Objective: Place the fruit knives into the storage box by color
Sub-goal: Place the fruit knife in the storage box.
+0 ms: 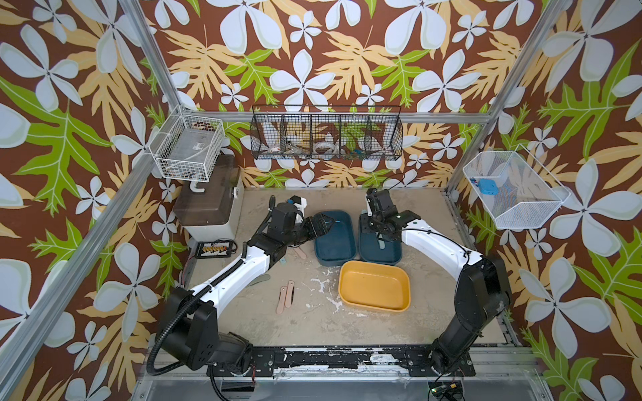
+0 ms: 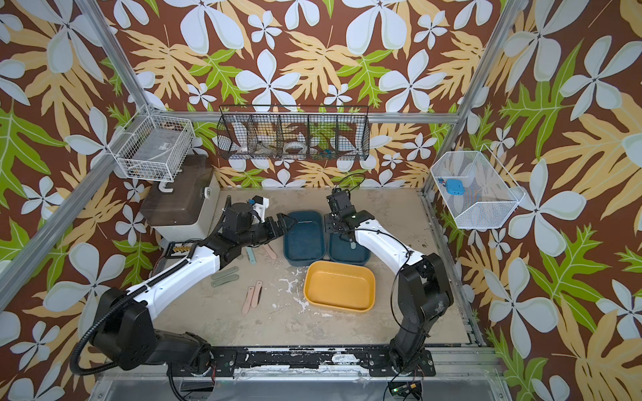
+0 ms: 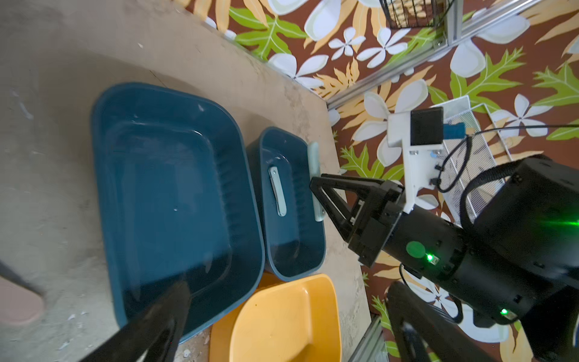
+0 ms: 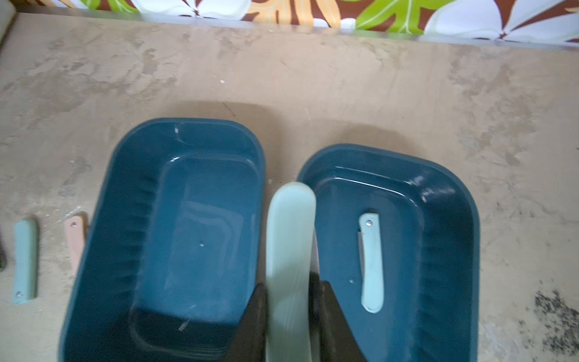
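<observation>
My right gripper [image 4: 288, 313] is shut on a light blue fruit knife [image 4: 289, 238], held above the inner edge of the right dark blue storage box [image 4: 451, 219]. Another light blue knife [image 4: 371, 263] lies flat inside that box. The left blue box [image 1: 333, 243] and the yellow box [image 1: 375, 290] hold nothing. My left gripper [image 1: 324, 222] hangs open over the left blue box's left rim. On the table lie two pink knives [image 1: 285, 297] side by side, two grey-green ones [image 2: 225, 277], a light blue one [image 2: 250, 256] and a pink one [image 2: 270, 251].
A white tub with a brown lid [image 1: 208, 201] stands at the back left, with a small black connector block [image 1: 215, 248] in front of it. Wire baskets [image 1: 326, 137] hang on the back and side walls. The left arm is raised above the table beside the loose knives.
</observation>
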You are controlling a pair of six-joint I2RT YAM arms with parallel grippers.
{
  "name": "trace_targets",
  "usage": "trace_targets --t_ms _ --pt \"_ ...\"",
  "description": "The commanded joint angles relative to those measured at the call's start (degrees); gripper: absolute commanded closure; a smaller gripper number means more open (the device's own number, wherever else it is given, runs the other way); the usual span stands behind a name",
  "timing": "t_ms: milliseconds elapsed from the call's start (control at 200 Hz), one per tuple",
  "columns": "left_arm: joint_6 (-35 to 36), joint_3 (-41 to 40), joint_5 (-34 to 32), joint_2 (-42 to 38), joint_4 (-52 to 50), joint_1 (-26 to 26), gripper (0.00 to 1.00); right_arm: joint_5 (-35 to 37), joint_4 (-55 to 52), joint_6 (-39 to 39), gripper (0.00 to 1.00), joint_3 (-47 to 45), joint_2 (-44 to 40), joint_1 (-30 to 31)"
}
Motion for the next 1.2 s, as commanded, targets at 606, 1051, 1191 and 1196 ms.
trace_targets --t_ms 606,1051,1191,1196 --pt "-1.33 1.42 -0.47 3.80 1.95 -5.30 0.00 -1.08 7.31 0.78 0.76 -8.30 7.89 -2.85" --pt "-1.20 0.11 -1.89 2.69 1.86 -5.30 0.00 -1.40 8.51 1.22 0.67 -9.27 11.41 -2.88" --pt "-1.11 -0.20 -2.15 2.47 1.86 -5.30 0.00 -1.02 7.67 1.13 0.52 -8.58 10.22 -2.87" --pt "-1.11 -0.20 -2.17 2.47 1.86 -5.30 0.00 -1.01 7.65 1.13 0.51 -8.53 10.14 -2.86"
